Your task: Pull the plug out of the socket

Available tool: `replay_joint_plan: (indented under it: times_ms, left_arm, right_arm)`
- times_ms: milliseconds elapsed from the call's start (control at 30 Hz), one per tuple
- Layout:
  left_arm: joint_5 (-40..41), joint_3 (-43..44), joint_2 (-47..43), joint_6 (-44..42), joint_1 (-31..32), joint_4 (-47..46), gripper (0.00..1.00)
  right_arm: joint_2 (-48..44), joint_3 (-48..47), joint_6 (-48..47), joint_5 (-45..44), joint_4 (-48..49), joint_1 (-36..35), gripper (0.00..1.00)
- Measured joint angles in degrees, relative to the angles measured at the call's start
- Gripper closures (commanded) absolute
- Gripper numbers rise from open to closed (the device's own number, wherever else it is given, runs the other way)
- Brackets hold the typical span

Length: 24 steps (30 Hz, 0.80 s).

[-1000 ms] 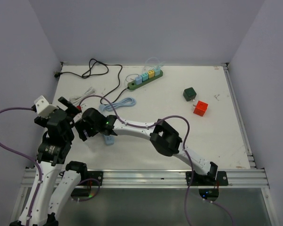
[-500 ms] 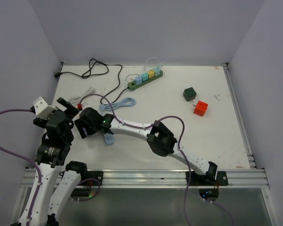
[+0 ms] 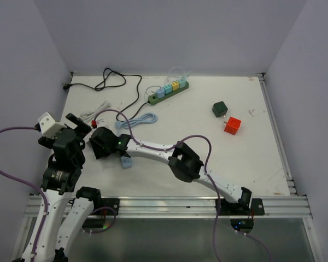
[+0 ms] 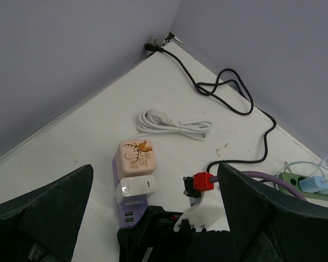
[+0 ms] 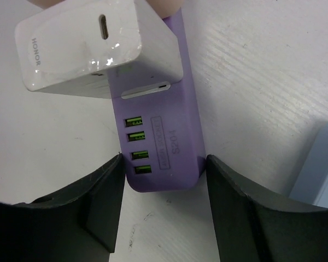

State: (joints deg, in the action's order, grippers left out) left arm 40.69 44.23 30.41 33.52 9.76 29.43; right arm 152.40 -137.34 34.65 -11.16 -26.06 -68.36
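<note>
The dark green socket strip (image 3: 169,91) lies at the back of the table with several coloured plugs (image 3: 171,87) in it and a black cord (image 3: 132,98); its end shows in the left wrist view (image 4: 288,177). My right gripper (image 3: 96,144) is far from it at the near left. Its fingers (image 5: 101,191) press both sides of a purple strip (image 5: 161,136) that carries a white charger (image 5: 85,46). My left gripper (image 4: 156,166) hangs open and empty above the purple strip (image 4: 126,210) and its pink plug (image 4: 135,155).
A light blue strip (image 3: 127,161) with a coiled blue cord (image 3: 141,120) lies beside my right gripper. A coiled white cable (image 4: 175,124) lies near the left wall. A dark green cube (image 3: 220,108) and a red cube (image 3: 232,125) sit at the right.
My right gripper has slid a little to the left, onto the end of the purple strip. My left arm has stayed still.
</note>
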Motion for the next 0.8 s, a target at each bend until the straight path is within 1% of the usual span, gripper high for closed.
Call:
replay_joint_plan:
  times_ms: [100, 167, 200, 267, 467, 700, 800]
  left_arm:
    - [0.0, 0.0, 0.0, 0.0, 0.0, 0.0, 0.00]
    - [-0.2, 0.0, 0.0, -0.1, 0.0, 0.0, 0.00]
    - [-0.2, 0.0, 0.0, -0.1, 0.0, 0.0, 0.00]
    - [-0.2, 0.0, -0.1, -0.1, 0.0, 0.0, 0.00]
    - [-0.6, 0.0, -0.2, -0.1, 0.0, 0.0, 0.00]
    - [-0.7, 0.0, -0.4, -0.1, 0.0, 0.0, 0.00]
    - [-0.7, 0.0, -0.5, -0.1, 0.0, 0.0, 0.00]
  right_arm:
    - [-1.6, 3.3, 0.3, -0.1, 2.1, 0.0, 0.54]
    - [-3.3, 6.2, 0.6, -0.1, 3.1, 0.1, 0.60]
    - [-4.2, 7.8, 0.6, -0.1, 3.5, 0.1, 0.65]
    - [-6.6, 11.5, 0.4, -0.1, 3.8, 0.2, 0.69]
    - [-16.2, 25.6, -2.3, 0.9, 5.4, 0.4, 0.74]
    - [-25.1, 31.4, -7.6, 3.5, 4.6, 1.8, 0.79]
    - [-31.5, 37.0, -9.2, 4.7, 5.3, 2.6, 0.80]
